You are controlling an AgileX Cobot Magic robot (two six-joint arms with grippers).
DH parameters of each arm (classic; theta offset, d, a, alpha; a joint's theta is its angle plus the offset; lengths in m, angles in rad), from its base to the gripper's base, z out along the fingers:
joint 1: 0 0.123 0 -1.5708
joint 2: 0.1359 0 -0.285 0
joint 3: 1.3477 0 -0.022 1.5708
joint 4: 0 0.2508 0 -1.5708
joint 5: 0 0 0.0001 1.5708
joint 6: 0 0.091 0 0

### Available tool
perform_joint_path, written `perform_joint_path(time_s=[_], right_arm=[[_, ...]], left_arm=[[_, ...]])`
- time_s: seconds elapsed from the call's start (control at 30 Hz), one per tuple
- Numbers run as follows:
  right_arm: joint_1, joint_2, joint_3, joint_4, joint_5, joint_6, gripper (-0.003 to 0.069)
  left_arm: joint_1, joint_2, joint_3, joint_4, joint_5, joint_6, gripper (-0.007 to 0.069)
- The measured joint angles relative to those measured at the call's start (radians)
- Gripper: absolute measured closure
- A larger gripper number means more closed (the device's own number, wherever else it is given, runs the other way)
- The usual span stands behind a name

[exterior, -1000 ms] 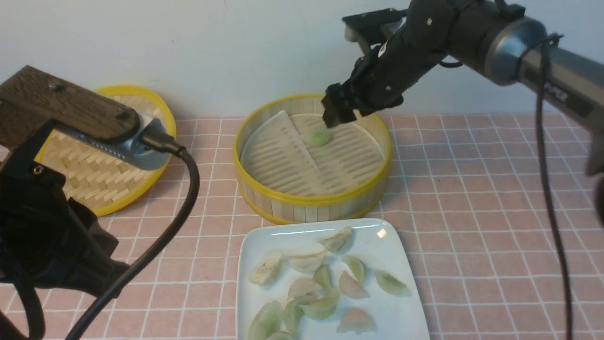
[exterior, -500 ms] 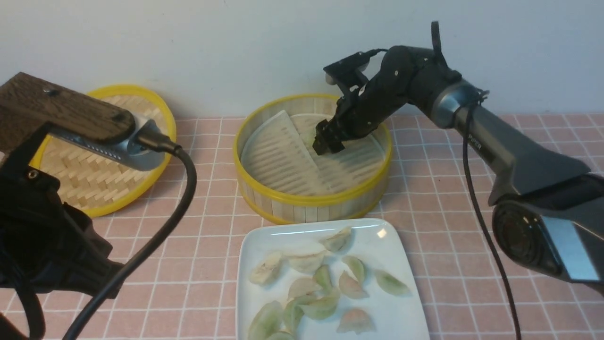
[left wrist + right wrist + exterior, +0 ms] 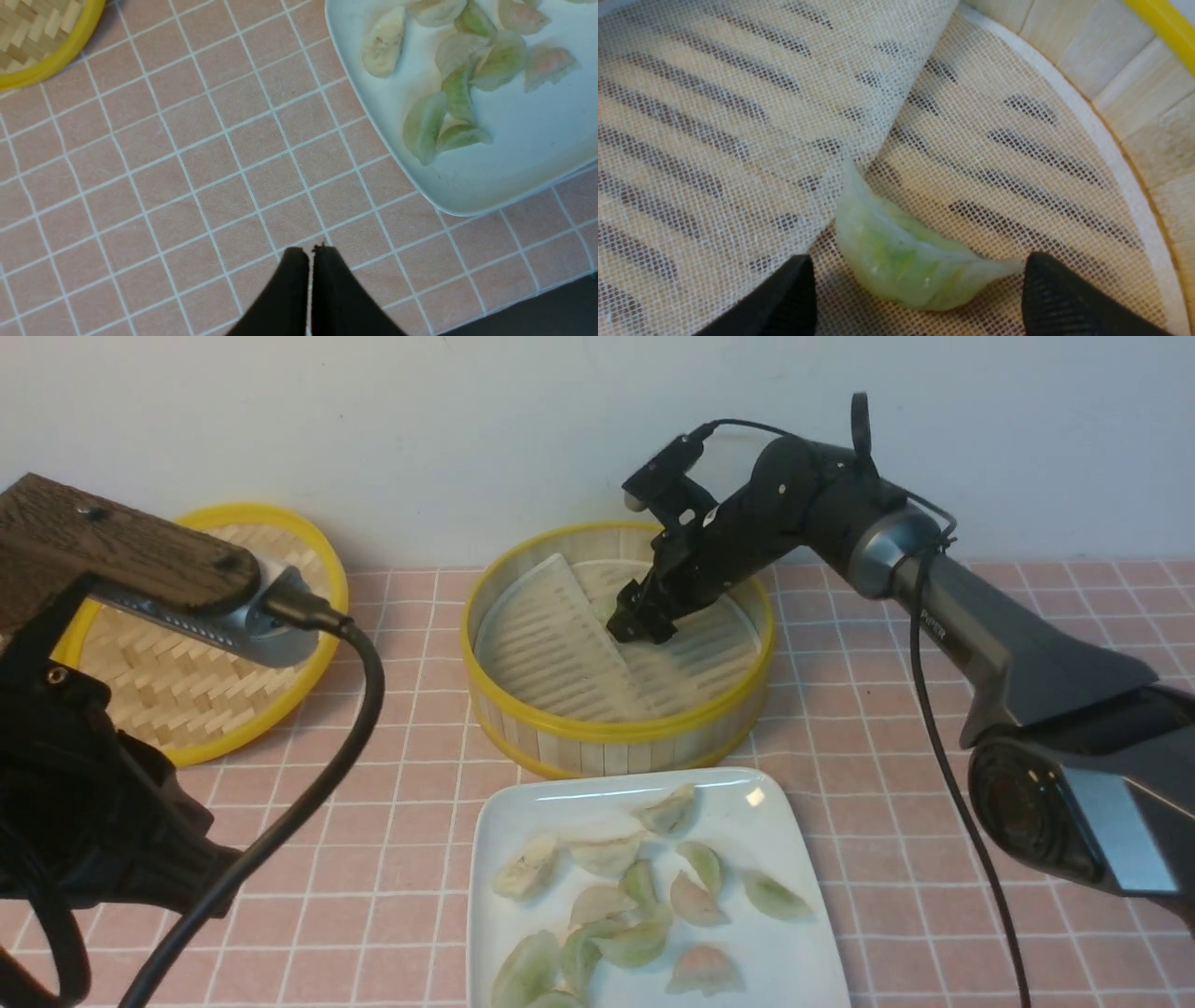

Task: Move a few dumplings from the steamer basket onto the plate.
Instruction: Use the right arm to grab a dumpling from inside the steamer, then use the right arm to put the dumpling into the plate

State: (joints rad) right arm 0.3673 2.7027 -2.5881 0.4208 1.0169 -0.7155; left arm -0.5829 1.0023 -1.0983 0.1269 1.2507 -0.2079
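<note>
Dumplings (image 3: 635, 905) already crowd the plate (image 3: 784, 807), which sits on the worktop (image 3: 934, 756) just in front of the steamer basket (image 3: 616, 733), so your carry is short. One pale green dumpling (image 3: 901, 261) shows in the basket, lying on the mesh liner (image 3: 714, 116) right at the edge of a folded-over flap (image 3: 859, 60).

Your right end effector (image 3: 920, 284) is down inside the basket with its jaws spread wide, one fingertip near each end of the crescent. I cannot tell whether either touches it. That straddle looks like the set-up for a pinch. The flap lies close to one fingertip, so judge whether closing would catch cloth along with the dumpling. It looks soft and slippery, so a gentle squeeze seems wise.

Your left end effector (image 3: 310, 254) hangs over bare tiles beside the plate, jaws pressed together on nothing, likely parked clear of the right arm's path. The woven lid (image 3: 187, 691) sits well off to the left, out of the way.
</note>
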Motion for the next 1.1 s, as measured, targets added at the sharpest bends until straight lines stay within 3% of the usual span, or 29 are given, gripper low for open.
perform_joint_path(time_s=[0.1,0.27,0.53,0.9,1.1], right_arm=[[0.0,0.002,0.0,0.006,-0.005,-0.076,0.0158],[0.0,0.007,-0.005,0.032,0.001,-0.159,0.0293],[0.0,0.0,-0.006,0.025,0.038,-0.153,0.03],[-0.029,-0.07,-0.113,-0.066,0.232,0.07,0.03],[-0.053,-0.162,-0.146,-0.079,0.238,0.311,0.03]], left_arm=[[0.0,0.0,0.0,0.003,0.0,0.0,0.0631],[0.0,0.0,0.0,0.004,0.001,0.0,0.0631],[0.0,0.0,0.0,0.015,0.001,-0.001,0.0631],[0.0,0.0,0.0,0.018,0.001,-0.001,0.0631],[0.0,0.0,0.0,0.02,0.001,-0.001,0.0631]])
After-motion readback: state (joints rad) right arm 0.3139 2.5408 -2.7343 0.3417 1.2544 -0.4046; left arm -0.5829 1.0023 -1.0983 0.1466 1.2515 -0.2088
